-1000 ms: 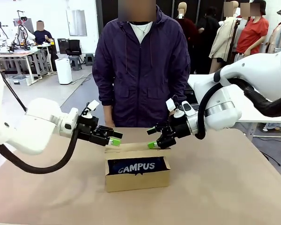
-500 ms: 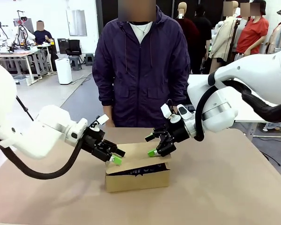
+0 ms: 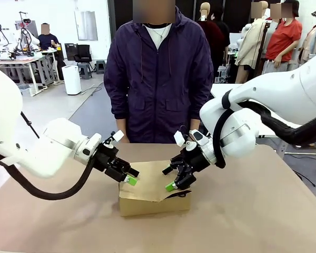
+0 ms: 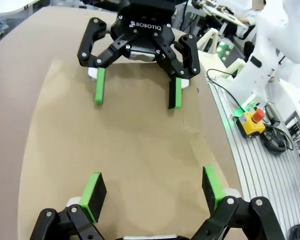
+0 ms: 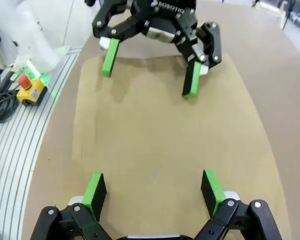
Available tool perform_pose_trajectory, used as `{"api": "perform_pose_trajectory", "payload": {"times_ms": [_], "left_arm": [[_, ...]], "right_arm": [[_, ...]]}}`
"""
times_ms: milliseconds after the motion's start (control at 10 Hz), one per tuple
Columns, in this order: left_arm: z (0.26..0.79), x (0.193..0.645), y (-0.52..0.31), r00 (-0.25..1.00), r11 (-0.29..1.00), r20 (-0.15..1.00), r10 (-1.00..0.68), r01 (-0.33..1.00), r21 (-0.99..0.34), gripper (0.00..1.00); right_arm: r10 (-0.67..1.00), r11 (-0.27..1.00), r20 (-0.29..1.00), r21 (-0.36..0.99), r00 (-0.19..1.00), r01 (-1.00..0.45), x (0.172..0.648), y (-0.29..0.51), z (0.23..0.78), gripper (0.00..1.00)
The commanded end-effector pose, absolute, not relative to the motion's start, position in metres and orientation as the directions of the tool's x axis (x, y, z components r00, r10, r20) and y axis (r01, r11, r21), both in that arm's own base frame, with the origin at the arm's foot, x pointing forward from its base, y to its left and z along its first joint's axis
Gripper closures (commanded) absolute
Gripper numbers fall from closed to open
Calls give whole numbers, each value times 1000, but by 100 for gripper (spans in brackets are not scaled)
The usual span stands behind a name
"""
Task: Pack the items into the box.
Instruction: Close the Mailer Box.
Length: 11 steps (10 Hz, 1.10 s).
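A wide tan tabletop [image 3: 263,211] spreads across the front view, and a person in a dark purple zip jacket [image 3: 158,79] stands at its far edge, facing the robot. The two white arms reach in from either side toward the middle.

The shallow rectangular brown cardboard box [image 3: 154,203] sits at the middle of the tabletop, its long side toward the camera. Its hinged lid flap [image 3: 150,184] is lowered over the opening and lies nearly flat, with a narrow dark gap showing under its right front corner. What lies inside the box cannot be made out.

The left tool [image 3: 127,176] angles down from the left, jaws spread apart and gripping nothing, with one green pad [image 3: 130,181] at the flap's left end. The right tool [image 3: 173,179] angles down from the right, also spread wide and empty, its lower green pad [image 3: 170,187] on or just above the right part of the flap.

In the left wrist view, the left tool [image 4: 152,192] hovers open over the brown flap [image 4: 135,145], facing the right tool [image 4: 137,95] across it. The right wrist view mirrors this: the right tool [image 5: 152,190] open over the flap [image 5: 155,145], the left tool [image 5: 150,72] opposite.
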<state>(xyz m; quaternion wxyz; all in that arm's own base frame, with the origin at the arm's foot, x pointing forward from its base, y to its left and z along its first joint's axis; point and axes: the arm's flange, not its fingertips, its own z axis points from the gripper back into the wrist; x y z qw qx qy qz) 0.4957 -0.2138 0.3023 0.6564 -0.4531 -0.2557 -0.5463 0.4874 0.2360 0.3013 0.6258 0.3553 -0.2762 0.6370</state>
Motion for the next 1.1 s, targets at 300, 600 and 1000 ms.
{"api": "perform_pose_trajectory", "payload": {"times_ms": [300, 600, 1000], "left_arm": [[294, 505, -217, 300, -3, 799, -521, 935, -353, 0], [360, 506, -185, 246, 57, 919, -309, 969, -240, 0], [424, 486, -138, 538, -38, 830, -145, 836, -548, 0]], "right_arm": [[590, -10, 806, 62, 44, -998, 493, 226, 302, 0], [437, 116, 892, 74, 118, -990, 501, 199, 351, 0], [211, 193, 831, 481, 515, -855, 504, 131, 420, 0]]}}
